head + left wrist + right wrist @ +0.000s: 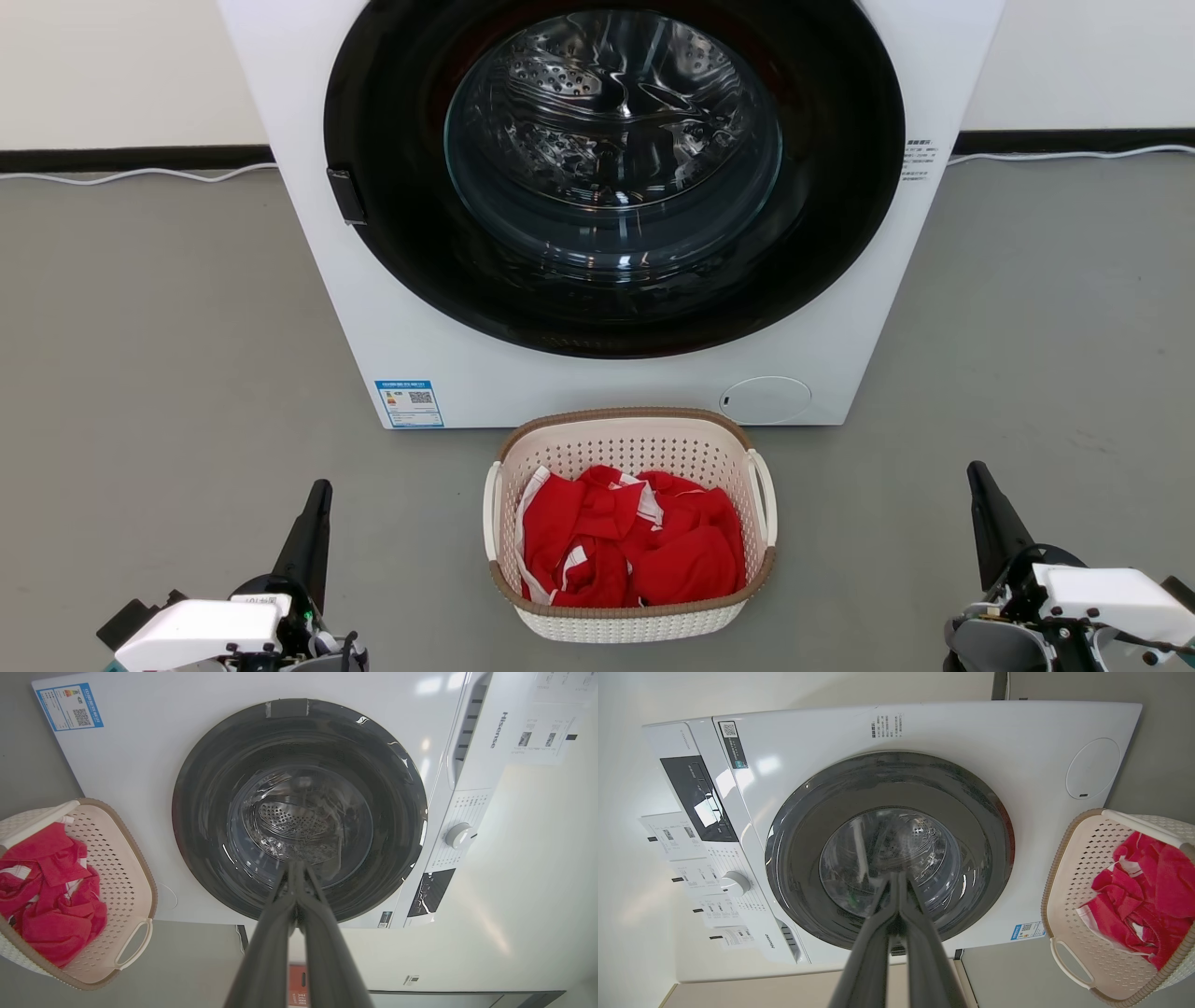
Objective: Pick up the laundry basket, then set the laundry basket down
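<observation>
Laundry basket point(644, 450) stands upright on the grey floor point(168, 327) directly in front of the washing machine point(840, 308), centred below its round door point(611, 140). Its far rim lies close to the machine's white front panel; contact cannot be confirmed. Both white loop handles at its sides are free. Red clothing point(635, 546) with white trim lies heaped inside, below the brown rim.

Left gripper point(319, 495) sits in front of the washing machine, off to the basket's left and well apart from it. Its fingers are pressed together and hold nothing. Right gripper point(977, 473) sits in front of the machine on the basket's right, also well apart, jaws closed and empty. In each wrist view the closed fingers point toward the machine's door glass.

Door is shut, with the steel drum visible through the glass. Blue label point(409, 402) is fixed at the machine's lower left front corner. Round cover point(766, 399) sits at the lower right, just behind the basket's far right corner.
</observation>
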You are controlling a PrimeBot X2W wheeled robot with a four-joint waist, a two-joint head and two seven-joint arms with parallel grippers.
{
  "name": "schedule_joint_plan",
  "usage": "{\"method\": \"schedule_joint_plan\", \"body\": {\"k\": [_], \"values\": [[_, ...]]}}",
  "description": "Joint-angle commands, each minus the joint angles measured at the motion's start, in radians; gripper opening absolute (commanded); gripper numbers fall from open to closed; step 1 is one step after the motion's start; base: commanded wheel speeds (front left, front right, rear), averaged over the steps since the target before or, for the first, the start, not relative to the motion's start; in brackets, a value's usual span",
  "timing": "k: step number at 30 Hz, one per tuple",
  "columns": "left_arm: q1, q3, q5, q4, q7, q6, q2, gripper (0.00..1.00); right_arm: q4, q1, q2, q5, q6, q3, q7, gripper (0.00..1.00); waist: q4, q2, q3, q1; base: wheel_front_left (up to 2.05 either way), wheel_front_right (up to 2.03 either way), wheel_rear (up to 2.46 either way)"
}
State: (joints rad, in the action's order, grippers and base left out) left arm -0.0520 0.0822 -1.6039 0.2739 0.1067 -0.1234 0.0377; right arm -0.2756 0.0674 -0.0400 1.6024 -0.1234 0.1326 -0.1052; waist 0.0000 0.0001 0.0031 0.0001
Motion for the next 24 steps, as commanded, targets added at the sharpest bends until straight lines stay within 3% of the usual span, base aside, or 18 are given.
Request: {"method": "schedule_joint_plan", "body": {"k": [1,24], "values": [[-0.056,0.031,-0.005,-0.029,0.006,-0.007,0.013,0.00,0.031,0.040,-0.010,0.007,-0.007,-0.019,-0.008,0.00,0.000,-0.0001,0.000,0.0000,0.00,0.00,0.00],[-0.056,0.031,-0.005,-0.029,0.006,-0.007,0.013,0.00,0.031,0.040,-0.010,0.007,-0.007,-0.019,-0.008,0.00,0.000,-0.0001,0.000,0.0000,0.00,0.00,0.00]]}}
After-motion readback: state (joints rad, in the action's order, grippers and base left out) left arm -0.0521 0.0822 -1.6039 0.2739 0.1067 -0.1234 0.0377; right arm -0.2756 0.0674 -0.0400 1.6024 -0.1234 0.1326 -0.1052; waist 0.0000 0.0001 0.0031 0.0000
